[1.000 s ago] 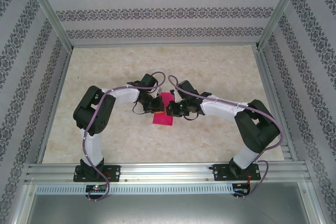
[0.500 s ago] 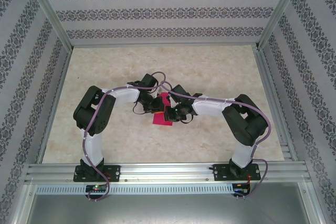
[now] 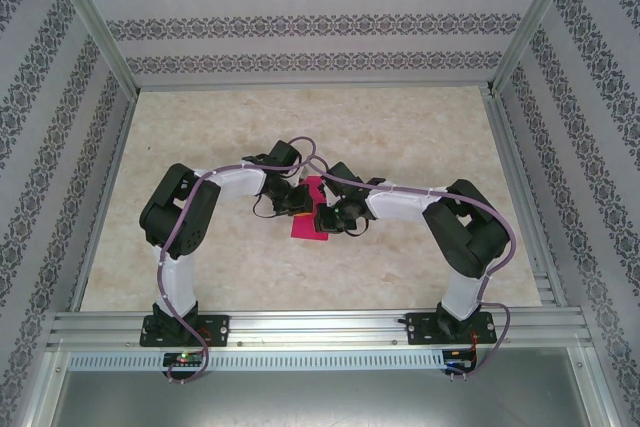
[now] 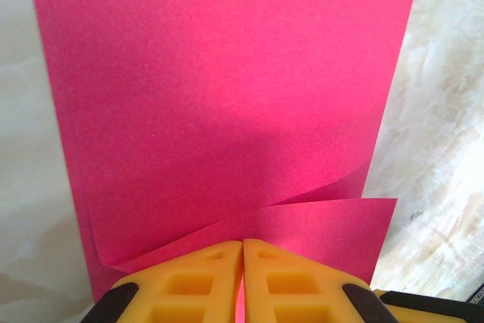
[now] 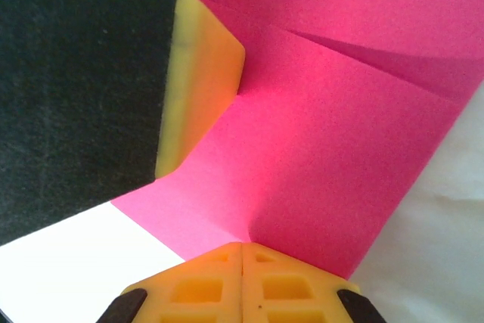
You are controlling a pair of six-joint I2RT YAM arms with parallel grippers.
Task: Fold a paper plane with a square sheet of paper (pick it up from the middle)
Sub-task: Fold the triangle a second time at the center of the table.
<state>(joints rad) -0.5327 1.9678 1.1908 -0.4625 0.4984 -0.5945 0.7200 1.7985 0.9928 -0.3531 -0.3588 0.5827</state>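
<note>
The square sheet of paper (image 3: 309, 223) is magenta-pink and lies doubled over into a narrow strip at the table's middle, between both arms. In the left wrist view the sheet (image 4: 227, 73) stretches away with a loose upper layer curling near my left gripper (image 4: 242, 246), which is shut on its near edge. My right gripper (image 5: 242, 247) is shut on the opposite edge of the sheet (image 5: 340, 134), which creases upward from the tips. The left gripper's yellow fingertip (image 5: 203, 81) presses the paper just beyond. From above, the left gripper (image 3: 300, 203) and right gripper (image 3: 322, 213) nearly meet. The paper plane is not yet finished.
The tabletop (image 3: 300, 117) is pale marble-patterned, fenced by aluminium posts and patterned walls. A metal rail (image 3: 320, 327) carries both arm bases at the near edge. Bare room lies behind and in front of the paper.
The right arm has drawn in leftward, its elbow folding closer, and its gripper has dipped lower over the paper. The left arm has stayed put.
</note>
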